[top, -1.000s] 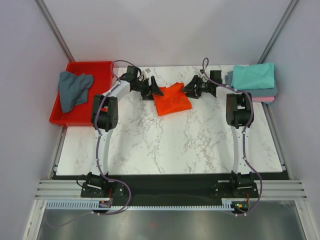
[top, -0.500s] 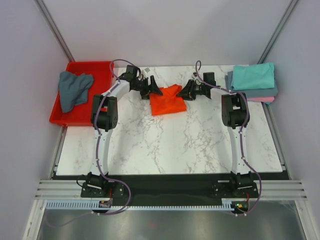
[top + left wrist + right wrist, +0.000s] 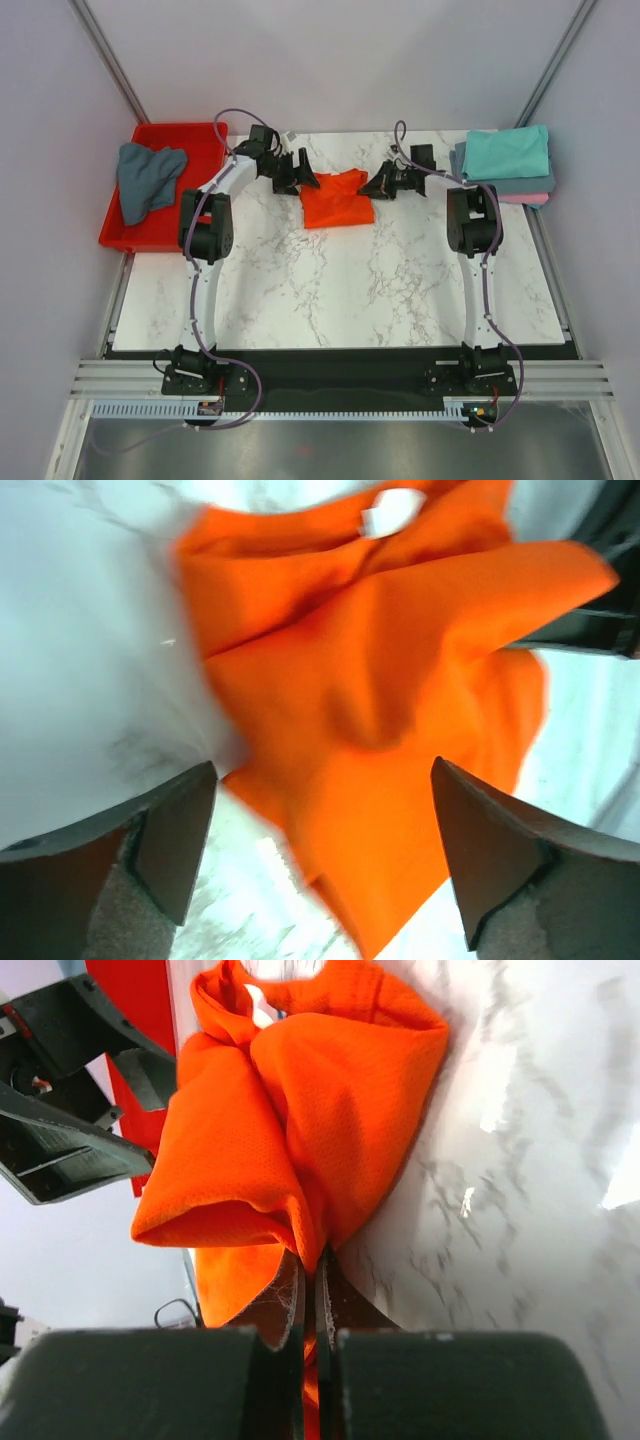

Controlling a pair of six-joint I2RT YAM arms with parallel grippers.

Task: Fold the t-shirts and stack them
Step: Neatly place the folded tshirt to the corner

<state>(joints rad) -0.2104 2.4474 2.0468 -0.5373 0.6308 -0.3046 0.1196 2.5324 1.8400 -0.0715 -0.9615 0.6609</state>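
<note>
An orange-red t-shirt (image 3: 337, 200) lies bunched at the back middle of the marble table (image 3: 330, 290). My right gripper (image 3: 378, 185) is at the shirt's right edge and shut on a fold of it; the right wrist view shows the cloth (image 3: 300, 1110) pinched between the closed fingers (image 3: 312, 1260). At the shirt's left edge, my left gripper (image 3: 300, 178) stands wide open. In its wrist view the orange cloth (image 3: 380, 710) lies beyond the spread fingers (image 3: 322, 780), not gripped. Folded t-shirts are stacked at the back right: teal (image 3: 508, 152) on top, then slate grey-blue (image 3: 520, 185), then pink (image 3: 535, 198).
A red plastic tray (image 3: 170, 128) sits on the table's back left corner with a crumpled grey-blue t-shirt (image 3: 148, 180) in it. White walls and metal posts close in the back and sides. Both arm bases stand at the near edge.
My right gripper has closed on the orange shirt's right edge. The left gripper has opened wider and drawn back a little. The shirt has shifted slightly to the left.
</note>
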